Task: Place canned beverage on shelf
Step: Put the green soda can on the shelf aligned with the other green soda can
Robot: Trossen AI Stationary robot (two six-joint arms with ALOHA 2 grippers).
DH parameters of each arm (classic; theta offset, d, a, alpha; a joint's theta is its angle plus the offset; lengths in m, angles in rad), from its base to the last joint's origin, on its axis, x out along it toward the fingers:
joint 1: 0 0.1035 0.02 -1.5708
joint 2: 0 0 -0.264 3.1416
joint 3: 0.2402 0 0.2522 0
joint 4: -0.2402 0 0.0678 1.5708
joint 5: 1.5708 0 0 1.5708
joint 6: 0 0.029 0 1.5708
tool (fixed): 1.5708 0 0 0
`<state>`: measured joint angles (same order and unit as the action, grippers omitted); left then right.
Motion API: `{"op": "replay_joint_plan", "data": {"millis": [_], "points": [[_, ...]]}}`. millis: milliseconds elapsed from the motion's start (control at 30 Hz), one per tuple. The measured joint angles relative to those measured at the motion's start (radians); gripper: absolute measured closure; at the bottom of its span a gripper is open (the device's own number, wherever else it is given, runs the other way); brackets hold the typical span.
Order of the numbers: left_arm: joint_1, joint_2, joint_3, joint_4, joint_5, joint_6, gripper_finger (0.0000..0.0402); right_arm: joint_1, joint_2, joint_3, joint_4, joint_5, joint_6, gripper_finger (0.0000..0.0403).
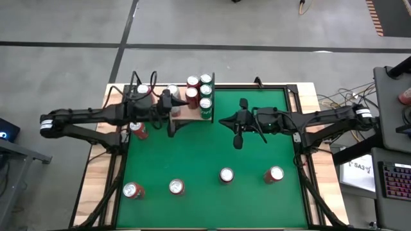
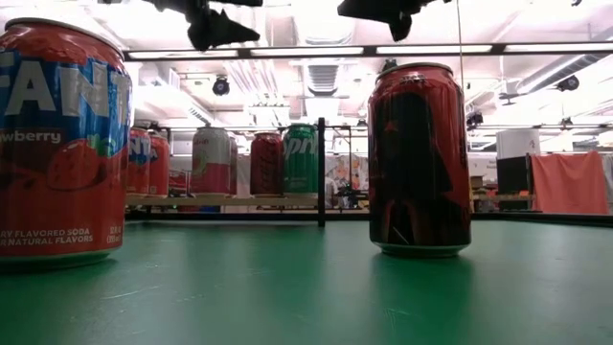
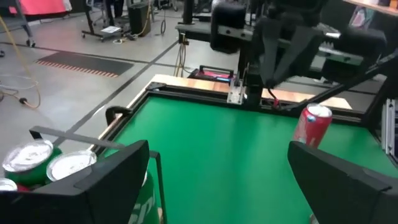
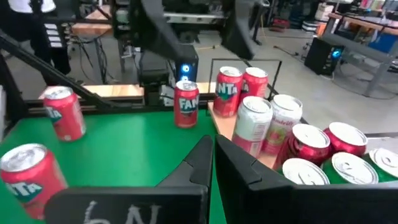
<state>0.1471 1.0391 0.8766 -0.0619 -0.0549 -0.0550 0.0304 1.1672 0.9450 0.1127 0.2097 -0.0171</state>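
Landmark: the shelf (image 1: 187,110), pale wood panel with black rods, at the far edge of the green table (image 1: 192,160), left of centre.

Left of the shelf: left arm (image 1: 90,117) stretches level across the table edge toward it. Left gripper (image 1: 172,113) sits at the shelf's near-left edge, fingers spread wide, nothing between them in the left wrist view. 1 red can (image 1: 138,130) stands just in front of the shelf's left end, beside the left arm.

On the shelf: cluster of cans, red, white and green (image 1: 205,107). Right wrist view reads "Fanta" on a red can (image 4: 228,91); the white can (image 4: 252,127) label is not readable. Low view shows a green can (image 2: 300,158) with partial lettering "pri".

Near side of the table from the shelf: 4 cans in a loose row, well apart from it. Low view reads "FAN...", "berry", "FLAVORED SODA", "NATURAL FLAVORS" on the closest red can (image 2: 59,144); a dark red can (image 2: 420,159) stands right of it, label unreadable.

Right of the shelf: right arm (image 1: 327,119) reaches in level; right gripper (image 1: 226,121) is near the shelf's right side, fingers pressed together, holding nothing.
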Motion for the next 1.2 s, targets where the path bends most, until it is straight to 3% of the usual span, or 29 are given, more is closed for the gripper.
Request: {"op": "replay_joint_plan", "data": {"millis": [300, 567, 800, 1100, 1200], "points": [[0.000, 0.010, -0.122, 0.145, 0.001, 0.003, 0.0033, -0.053, 0.072, 0.000, 0.049, 0.000, 0.044, 0.0394], [0.001, 0.046, -0.180, 0.150, -0.094, 0.018, 0.0063, -0.107, 0.099, 0.000, 0.022, 0.000, 0.116, 0.0394], [0.003, 0.160, -0.177, 0.195, -0.096, 0.044, 0.0170, -0.171, 0.098, -0.001, -0.067, 0.001, 0.195, 0.0394], [0.007, 0.358, -0.127, 0.241, -0.255, 0.067, 0.0381, -0.274, 0.099, -0.001, -0.158, 0.000, 0.239, 0.0394], [0.012, 0.404, -0.110, 0.254, -0.271, 0.070, 0.0388, -0.308, 0.106, -0.007, -0.161, -0.003, 0.237, 0.0394]]}}
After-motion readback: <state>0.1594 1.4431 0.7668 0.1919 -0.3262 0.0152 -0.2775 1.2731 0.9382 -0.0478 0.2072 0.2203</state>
